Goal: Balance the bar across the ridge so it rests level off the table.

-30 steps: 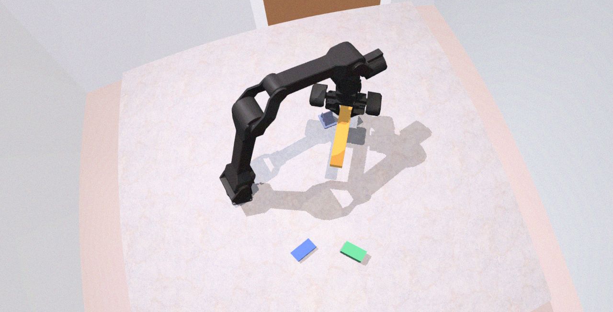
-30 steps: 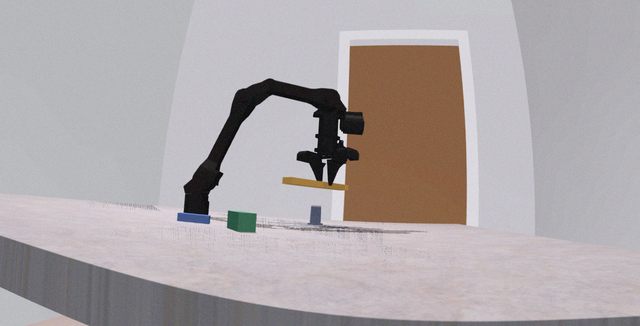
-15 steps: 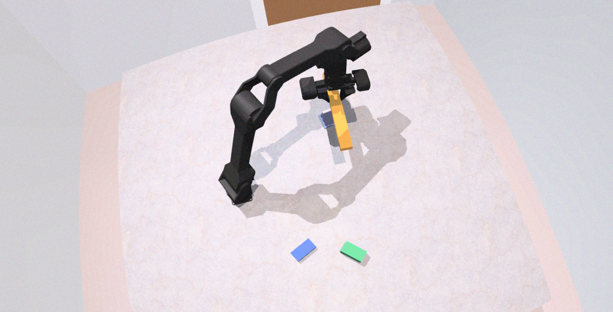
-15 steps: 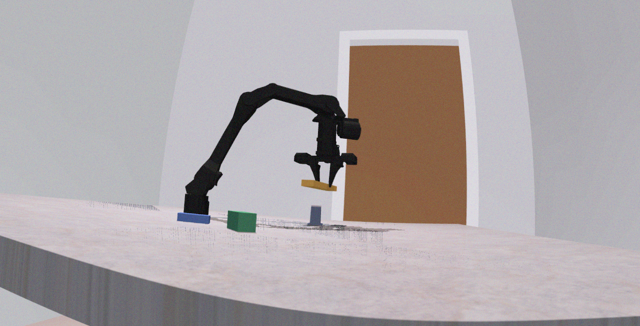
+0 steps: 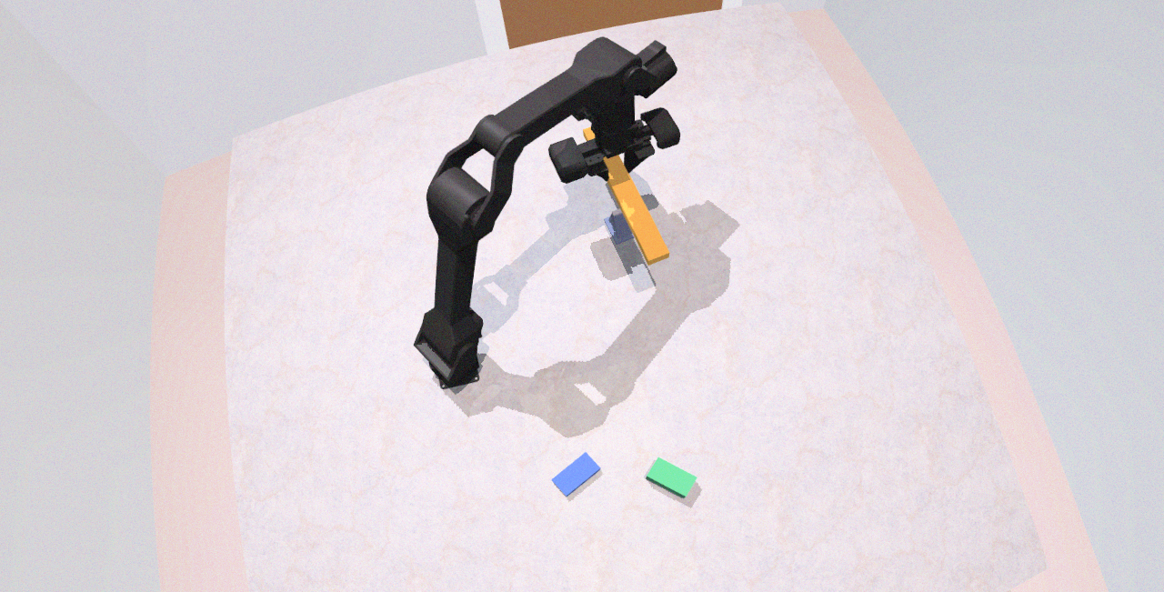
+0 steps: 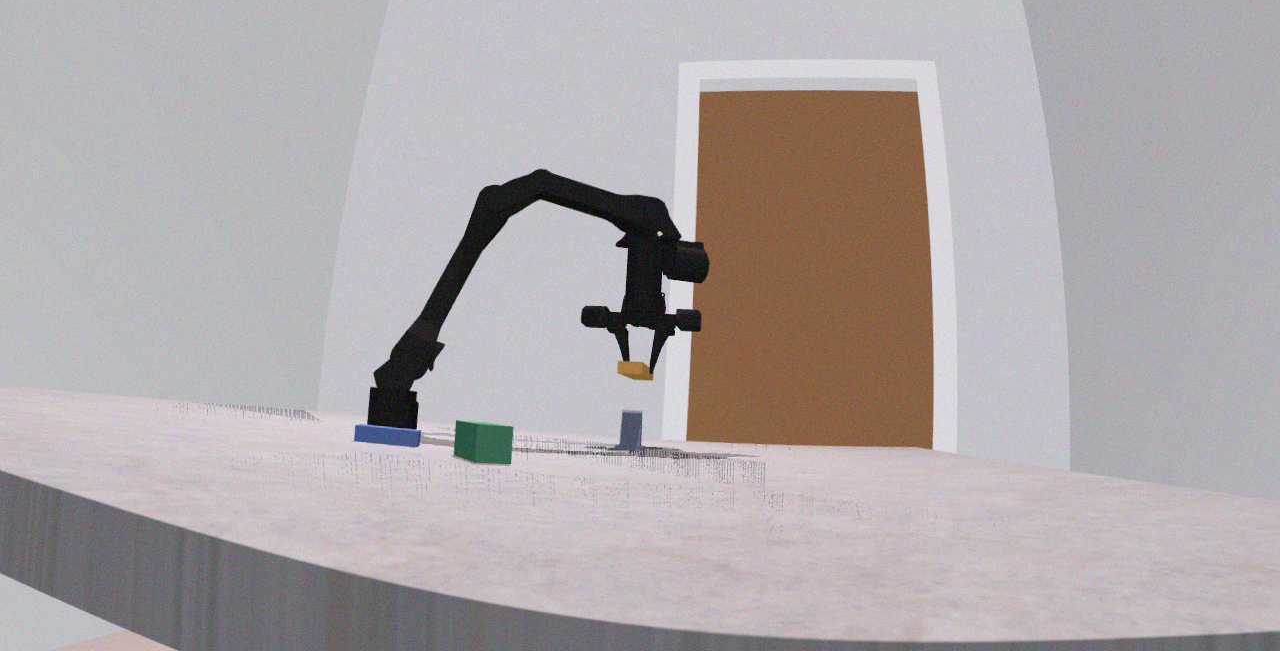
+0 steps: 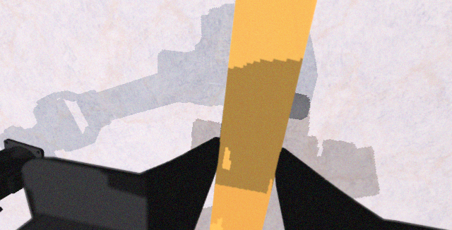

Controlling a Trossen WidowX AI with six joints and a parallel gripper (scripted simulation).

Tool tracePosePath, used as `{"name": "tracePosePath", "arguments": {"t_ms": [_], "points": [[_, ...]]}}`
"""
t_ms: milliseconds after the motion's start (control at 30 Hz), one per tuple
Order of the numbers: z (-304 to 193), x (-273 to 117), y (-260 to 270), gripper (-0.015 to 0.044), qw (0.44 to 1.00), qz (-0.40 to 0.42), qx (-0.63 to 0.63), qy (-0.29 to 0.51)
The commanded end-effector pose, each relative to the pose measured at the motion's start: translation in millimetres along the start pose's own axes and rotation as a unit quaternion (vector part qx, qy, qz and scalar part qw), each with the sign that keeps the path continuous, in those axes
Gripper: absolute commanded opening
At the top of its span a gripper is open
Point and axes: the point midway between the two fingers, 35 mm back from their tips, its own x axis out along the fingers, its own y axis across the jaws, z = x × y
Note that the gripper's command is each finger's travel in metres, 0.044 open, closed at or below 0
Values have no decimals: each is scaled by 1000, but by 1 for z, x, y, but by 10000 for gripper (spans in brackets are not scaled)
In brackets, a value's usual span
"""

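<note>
"Where's the orange bar (image 5: 640, 217) (image 6: 633, 369) (image 7: 268, 29)?"

"The end effector (image 5: 616, 169) (image 6: 639, 368) (image 7: 248, 149) is squeezing it, above the desk (image 5: 797, 393) (image 6: 716, 539) (image 7: 106, 11)."

"What could go wrong?"

"Let go off-middle on the ridge (image 5: 616, 226) (image 6: 631, 429), and it might tip."

Black robot arm (image 5: 541, 104) (image 6: 581, 199), matte finish w/ chunky rounded joints, open slot in one link, small flanged base (image 5: 460, 381), cylindrical wrist housing (image 5: 657, 69) (image 6: 687, 261), blocky pads beside gripper (image 5: 616, 169) (image 6: 639, 369) (image 7: 249, 161), dark tapered fingers
</note>
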Motion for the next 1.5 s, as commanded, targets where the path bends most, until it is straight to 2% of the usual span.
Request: {"name": "tracePosePath", "arguments": {"t_ms": [0, 767, 1467], "points": [[1, 6, 3, 0, 1000, 3, -6, 0], [1, 43, 5, 0, 1000, 3, -6, 0], [1, 43, 5, 0, 1000, 3, -6, 0]]}}
